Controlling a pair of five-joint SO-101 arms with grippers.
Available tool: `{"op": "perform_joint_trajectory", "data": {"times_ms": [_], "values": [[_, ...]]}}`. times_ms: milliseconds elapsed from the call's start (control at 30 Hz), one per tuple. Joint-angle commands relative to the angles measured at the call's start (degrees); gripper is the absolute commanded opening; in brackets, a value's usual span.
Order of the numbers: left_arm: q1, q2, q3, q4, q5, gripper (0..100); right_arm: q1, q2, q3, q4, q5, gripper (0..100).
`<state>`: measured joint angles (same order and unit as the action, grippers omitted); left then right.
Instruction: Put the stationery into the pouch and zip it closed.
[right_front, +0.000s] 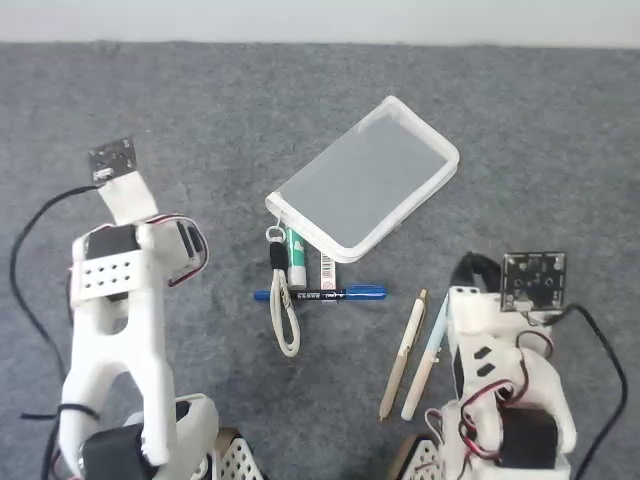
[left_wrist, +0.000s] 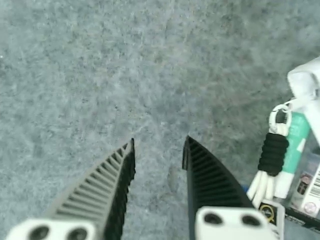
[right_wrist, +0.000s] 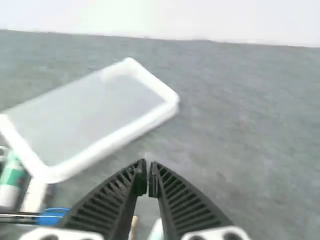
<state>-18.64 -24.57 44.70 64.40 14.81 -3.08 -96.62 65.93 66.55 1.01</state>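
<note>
High view shows grey felt table (right_front: 200, 120) meeting a pale wall (right_front: 320, 20); left tool (left_wrist: 160, 141) apart, right tool (right_wrist: 148, 164) together.

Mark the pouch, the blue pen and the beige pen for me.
pouch (right_front: 365, 175), high view, middle of its clear face.
blue pen (right_front: 320, 294), high view, middle of its barrel.
beige pen (right_front: 405, 352), high view, middle of its barrel.

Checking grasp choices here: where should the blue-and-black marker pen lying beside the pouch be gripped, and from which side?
Probably the blue-and-black marker pen by its blue end nearest the beige pen, from above, pincer closing across the barrel. It lies flat, and the white cord loop crosses its other end.
</note>
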Motion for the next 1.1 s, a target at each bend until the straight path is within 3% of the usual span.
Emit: {"op": "perform_joint_trajectory", "data": {"times_ms": [0,300,400,600,967,1067], "values": [[-0.18,-2.73,-0.13,-1.76,-0.35,14,-4.79,9.19,-10.46,-1.36,-2.20,0.6],[-0.53,-2.73,0.04,-1.76,-0.35,14,-19.82,33.27,-27.16,-2.59,-6.24,0.9],[-3.78,-2.73,-0.31,-1.76,-0.35,15,-24.31,39.08,-28.66,-6.02,-6.24,1.8],[-7.91,-2.73,-0.13,-3.69,0.35,15,-32.84,51.03,-29.27,-12.35,-6.24,15.0],[-8.00,-2.73,-0.13,-3.78,2.02,15,-40.75,77.41,-45.54,-17.19,-6.59,9.1],[-8.00,-2.73,-0.13,-3.78,2.02,15,-41.36,85.05,-50.02,-17.19,-10.37,9.1]]}}
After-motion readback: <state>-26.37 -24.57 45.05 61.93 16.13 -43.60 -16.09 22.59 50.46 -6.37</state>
